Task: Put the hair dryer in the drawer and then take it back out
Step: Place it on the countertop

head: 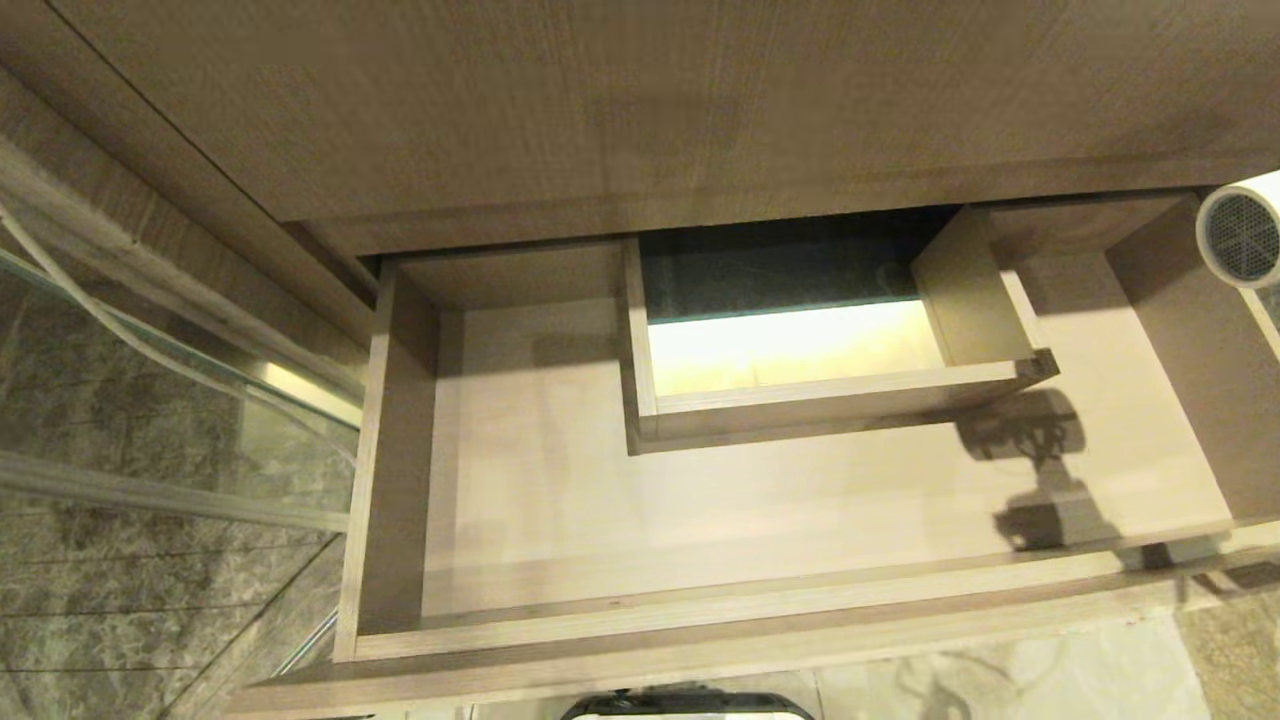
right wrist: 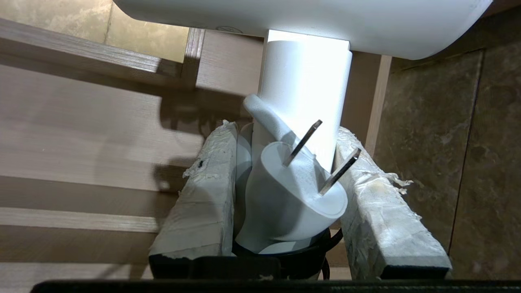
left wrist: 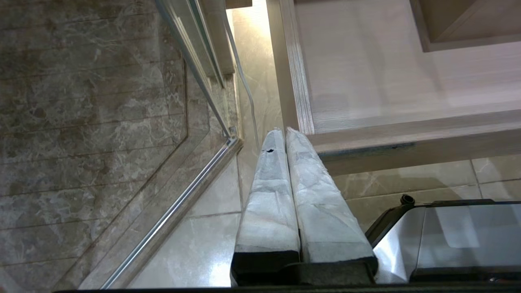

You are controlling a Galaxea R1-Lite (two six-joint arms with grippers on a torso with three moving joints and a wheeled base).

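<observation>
Plug (right wrist: 299, 191) and handle clamped in our right gripper (right wrist: 285, 162); hair dryer (head: 1243, 232) hangs above drawer's (head: 700, 620) right wall. Left gripper (left wrist: 285, 136) pressed closed outside drawer's left front corner. Our risk: barrel clips wall, dryer twists loose.

A bathroom: marble floor tiles (left wrist: 81, 101), glass shower screen (left wrist: 191, 69)

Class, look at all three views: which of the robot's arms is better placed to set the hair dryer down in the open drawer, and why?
The right. The right gripper already clamps the hair dryer by its handle and plug, over the right end of the drawer. The left gripper is shut and empty, beside the drawer's left front corner.
</observation>
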